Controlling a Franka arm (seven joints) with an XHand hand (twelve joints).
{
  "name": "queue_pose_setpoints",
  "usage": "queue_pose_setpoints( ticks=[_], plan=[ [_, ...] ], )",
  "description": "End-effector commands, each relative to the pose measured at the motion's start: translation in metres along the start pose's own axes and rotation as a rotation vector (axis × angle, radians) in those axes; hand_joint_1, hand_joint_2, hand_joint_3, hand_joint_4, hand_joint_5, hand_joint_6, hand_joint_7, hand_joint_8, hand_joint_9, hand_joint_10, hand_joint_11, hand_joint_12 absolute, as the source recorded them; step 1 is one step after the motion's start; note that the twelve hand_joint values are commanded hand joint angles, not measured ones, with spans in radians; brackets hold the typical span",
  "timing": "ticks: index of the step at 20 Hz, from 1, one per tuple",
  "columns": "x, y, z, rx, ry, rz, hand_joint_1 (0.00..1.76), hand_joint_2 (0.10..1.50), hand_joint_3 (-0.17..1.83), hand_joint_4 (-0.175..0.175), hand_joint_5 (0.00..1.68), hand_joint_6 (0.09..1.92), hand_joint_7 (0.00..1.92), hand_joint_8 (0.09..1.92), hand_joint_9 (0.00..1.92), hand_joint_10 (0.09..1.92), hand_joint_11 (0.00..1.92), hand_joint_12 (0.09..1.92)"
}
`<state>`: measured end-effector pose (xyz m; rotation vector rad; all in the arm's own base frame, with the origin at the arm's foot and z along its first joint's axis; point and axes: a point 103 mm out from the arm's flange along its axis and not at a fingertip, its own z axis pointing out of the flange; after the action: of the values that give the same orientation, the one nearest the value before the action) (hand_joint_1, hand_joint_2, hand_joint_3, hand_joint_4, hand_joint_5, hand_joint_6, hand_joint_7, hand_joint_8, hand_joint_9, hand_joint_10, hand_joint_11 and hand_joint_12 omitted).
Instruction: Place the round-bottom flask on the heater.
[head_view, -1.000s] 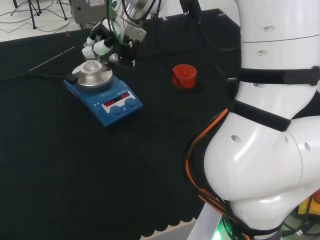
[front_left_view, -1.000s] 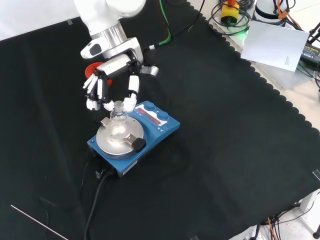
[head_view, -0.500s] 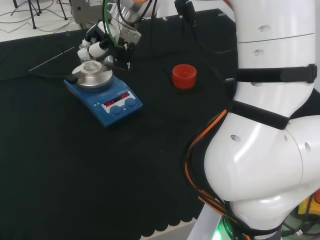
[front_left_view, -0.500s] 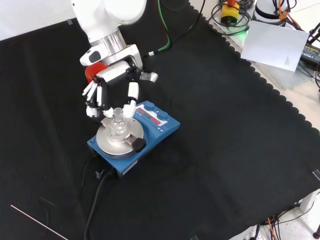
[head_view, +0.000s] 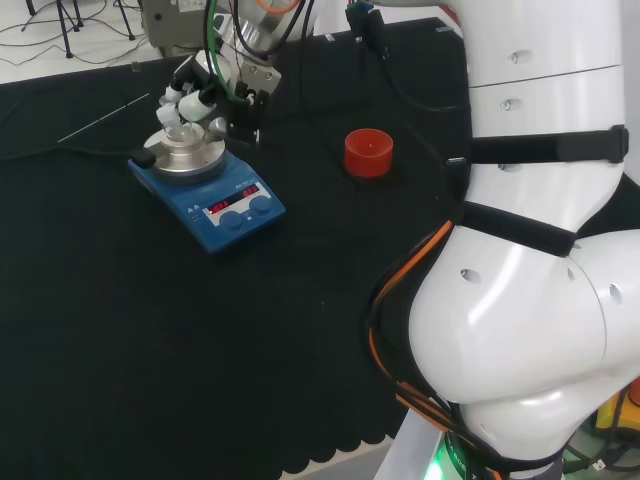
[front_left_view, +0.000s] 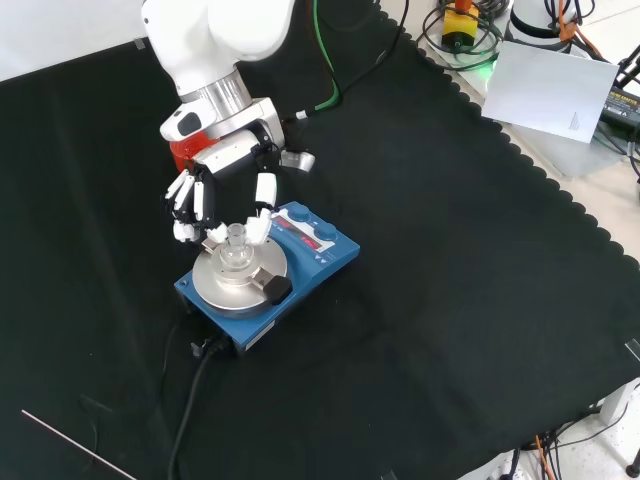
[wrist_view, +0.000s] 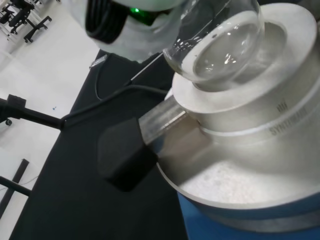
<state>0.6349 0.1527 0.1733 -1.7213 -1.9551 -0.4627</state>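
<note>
Clear glass, round-bottomed and short-necked, the round-bottom flask is seen just above or in the bowl-shaped recess of the heater's round silver metal block; in the wrist view the bulb sits within the recess rim, though contact with the metal cannot be told. Taking the blue box-shaped heater as landmark and reading the front view from left to right: a black cable is run from the heater's near left corner, probably kept clear of the working side. Next, the black and white hand is held over the heater's far left edge, its fingers curled narrowly round the flask's neck, pinching it so that the bulb hangs plumb over the recess. A black knob on a metal rod is fixed at the block's near side. Behind the hand, beyond the heater, a red ribbed ring stand is left empty. Release is judged the remaining step.
</note>
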Motion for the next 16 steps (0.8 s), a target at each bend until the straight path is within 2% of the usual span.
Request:
queue_pose_setpoints(
  ticks=[1, 8, 11, 13, 14, 16],
  plan=[
    [-0.0061, -0.0011, 0.0030, 0.009, -0.010, 0.012, 1.10, 0.72, 0.59, 0.175, 1.21, 0.76, 0.56, 0.56, 0.72, 0.54, 0.30, 1.33],
    [-0.0084, 0.0000, 0.0062, 0.012, 0.006, 0.022, 1.10, 0.73, 0.58, 0.175, 1.20, 0.76, 0.56, 0.56, 0.72, 0.53, 0.30, 1.33],
    [-0.0097, -0.0005, 0.0058, 0.008, 0.005, 0.008, 1.07, 0.82, 0.45, 0.175, 1.13, 0.83, 0.52, 0.56, 0.69, 0.54, 0.25, 1.34],
    [-0.0098, -0.0017, 0.0040, 0.005, 0.019, -0.002, 0.96, 0.75, 0.48, 0.066, 0.95, 0.83, 0.48, 0.57, 0.64, 0.57, 0.21, 1.35],
    [-0.0092, -0.0021, 0.0032, 0.013, 0.021, -0.001, 0.91, 0.70, 0.52, 0.030, 0.83, 0.82, 0.44, 0.57, 0.61, 0.58, 0.18, 1.36],
    [-0.0083, -0.0035, 0.0018, 0.031, 0.018, -0.002, 0.81, 0.64, 0.54, 0.005, 0.60, 0.75, 0.32, 0.58, 0.48, 0.62, 0.09, 1.39]
  ],
)
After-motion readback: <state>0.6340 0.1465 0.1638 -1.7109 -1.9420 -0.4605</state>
